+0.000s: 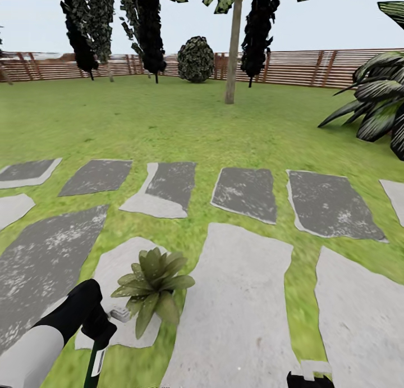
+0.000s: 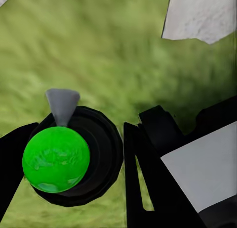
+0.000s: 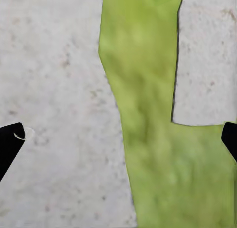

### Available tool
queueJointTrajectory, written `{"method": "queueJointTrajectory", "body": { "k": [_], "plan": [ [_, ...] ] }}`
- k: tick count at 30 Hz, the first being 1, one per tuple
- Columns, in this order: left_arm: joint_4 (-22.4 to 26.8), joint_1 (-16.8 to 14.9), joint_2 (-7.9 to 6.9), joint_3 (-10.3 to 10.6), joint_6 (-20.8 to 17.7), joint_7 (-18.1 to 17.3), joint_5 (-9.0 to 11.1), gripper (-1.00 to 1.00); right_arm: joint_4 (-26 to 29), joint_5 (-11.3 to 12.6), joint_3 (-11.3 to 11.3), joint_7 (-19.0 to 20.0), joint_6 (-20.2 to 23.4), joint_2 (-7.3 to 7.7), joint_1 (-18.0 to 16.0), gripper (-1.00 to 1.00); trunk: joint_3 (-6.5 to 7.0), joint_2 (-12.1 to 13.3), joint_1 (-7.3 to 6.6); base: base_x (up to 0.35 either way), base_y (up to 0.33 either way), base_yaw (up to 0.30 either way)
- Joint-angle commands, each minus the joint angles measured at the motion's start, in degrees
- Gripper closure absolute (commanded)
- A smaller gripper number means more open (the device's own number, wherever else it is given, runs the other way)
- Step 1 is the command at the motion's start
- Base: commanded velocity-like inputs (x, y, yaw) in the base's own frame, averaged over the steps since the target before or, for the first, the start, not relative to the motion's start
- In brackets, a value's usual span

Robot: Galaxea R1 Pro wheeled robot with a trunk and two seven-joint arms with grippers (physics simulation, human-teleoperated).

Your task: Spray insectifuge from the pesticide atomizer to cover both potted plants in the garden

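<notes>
lawn, stepping stones | left fingers clamp atomizer beside potted plant | right fingers spread

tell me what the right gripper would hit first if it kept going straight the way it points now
Probably the ground: past the right gripper, its wrist view looks down on a strip of grass between two pale stepping stones. Dead ahead is grass, near the stone's edge; nothing else intervenes.
</notes>
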State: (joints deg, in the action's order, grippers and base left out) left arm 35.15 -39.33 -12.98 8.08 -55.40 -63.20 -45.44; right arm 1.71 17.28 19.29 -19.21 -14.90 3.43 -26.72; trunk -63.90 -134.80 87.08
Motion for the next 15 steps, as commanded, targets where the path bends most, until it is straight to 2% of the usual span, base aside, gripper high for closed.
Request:
{"method": "queueJointTrajectory", "body": {
  "k": [1,10,15],
  "plan": [
    [0.09,-0.04,-0.03,0.18,-0.32,-0.61,-0.53,1.00,0.02,0.56,0.49,-0.11,-0.13,0.02,0.00,-1.00,-0.05,-0.02,-0.01,0.030,-0.274,0.277],
    [0.09,0.27,-0.03,0.18,-0.24,-0.59,-0.52,1.00,0.03,0.56,0.49,-0.12,-0.13,0.01,0.00,-1.00,-0.05,-0.02,-0.01,0.145,-0.253,0.277],
    [0.09,0.15,-0.03,0.18,-0.23,-0.52,-0.68,1.00,0.03,0.56,0.49,-0.10,-0.13,0.01,0.00,-1.00,-0.05,-0.02,-0.01,0.029,-0.262,0.277]
  ]
}}
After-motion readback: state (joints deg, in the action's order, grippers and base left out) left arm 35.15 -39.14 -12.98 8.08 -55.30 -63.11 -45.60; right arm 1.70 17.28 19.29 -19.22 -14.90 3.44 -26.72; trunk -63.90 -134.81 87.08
